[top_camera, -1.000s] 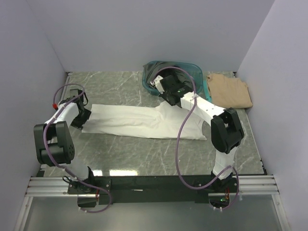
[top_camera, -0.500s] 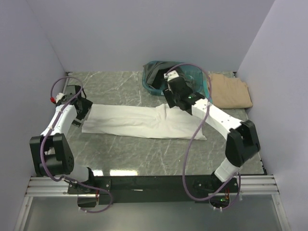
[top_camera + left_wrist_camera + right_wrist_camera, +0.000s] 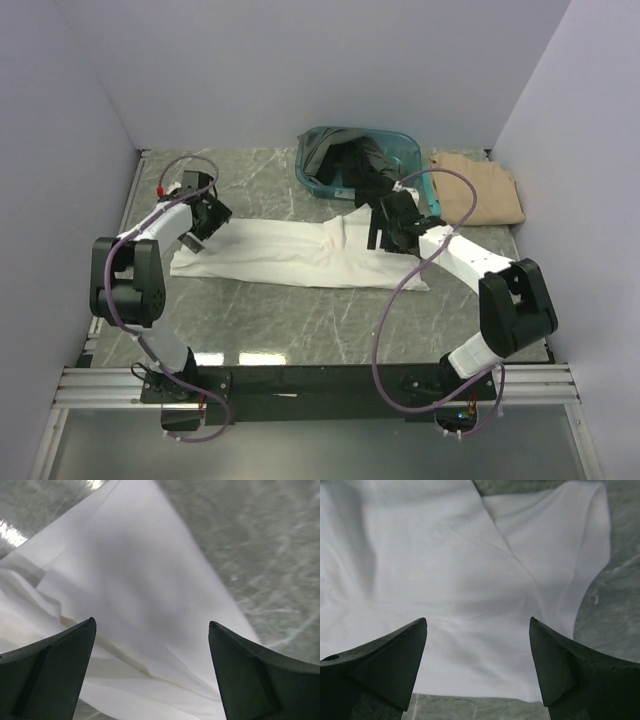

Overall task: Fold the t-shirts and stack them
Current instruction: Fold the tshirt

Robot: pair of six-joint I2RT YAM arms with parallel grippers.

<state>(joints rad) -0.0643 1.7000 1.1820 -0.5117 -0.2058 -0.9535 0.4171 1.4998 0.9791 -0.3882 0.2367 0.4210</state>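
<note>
While the limp, light white shirt (image 3: 285, 255) is lying in a folded strip, the left gripper (image 3: 151, 625) and right gripper (image 3: 477, 622) are hovering open, empty. Pinching all layers at its left and right ends is looking safest.

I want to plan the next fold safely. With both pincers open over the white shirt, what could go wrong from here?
1. The folded white cloth t-shirt lies in layers; the open left pincer or right pincer may catch only the top layer, so the fold could open.
2. A sleeve sticks out on the far side and may bunch up.
3. The teal plastic basket stands close behind the right arm, which might bump it.
</note>
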